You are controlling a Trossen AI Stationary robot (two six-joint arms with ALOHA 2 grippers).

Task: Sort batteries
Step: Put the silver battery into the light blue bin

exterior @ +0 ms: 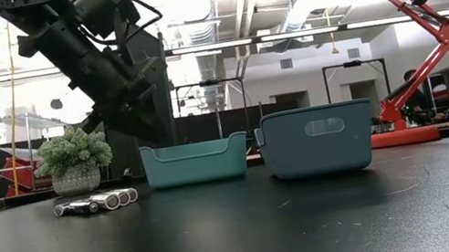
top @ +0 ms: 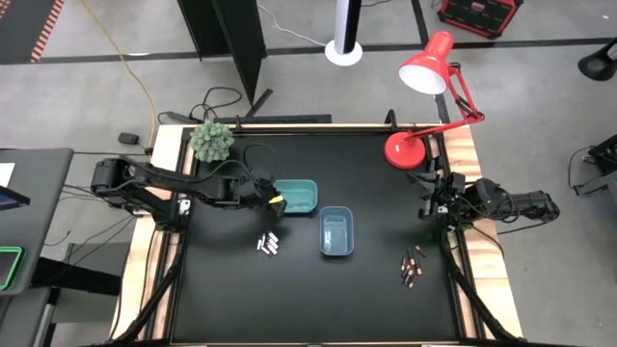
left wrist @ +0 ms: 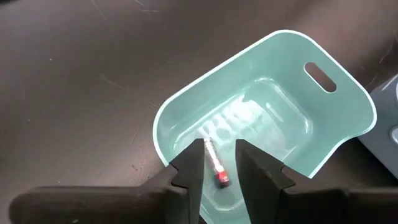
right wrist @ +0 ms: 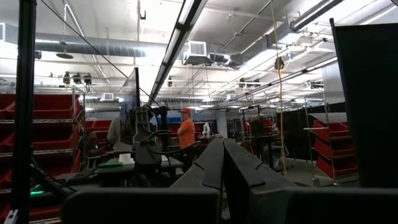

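My left gripper [left wrist: 219, 158] hangs open over the near-left corner of the teal tray [left wrist: 273, 118], also seen from above [top: 297, 196]. A small battery with a red end [left wrist: 216, 167] shows in the gap between the fingers, inside the tray and touching neither finger. Whether it lies on the tray's floor or is in the air, I cannot tell. A cluster of silver batteries [top: 268, 244] lies on the table in front of the teal tray. Dark batteries [top: 411, 267] lie near the right edge. My right gripper [right wrist: 222, 158] is shut and pulled back at the table's right edge, pointing up into the room.
A blue tray [top: 336, 231] stands just right of the teal one, toward the near edge. A small potted plant [top: 212, 141] sits at the far left corner and a red desk lamp [top: 424, 106] at the far right. People stand in the room beyond.
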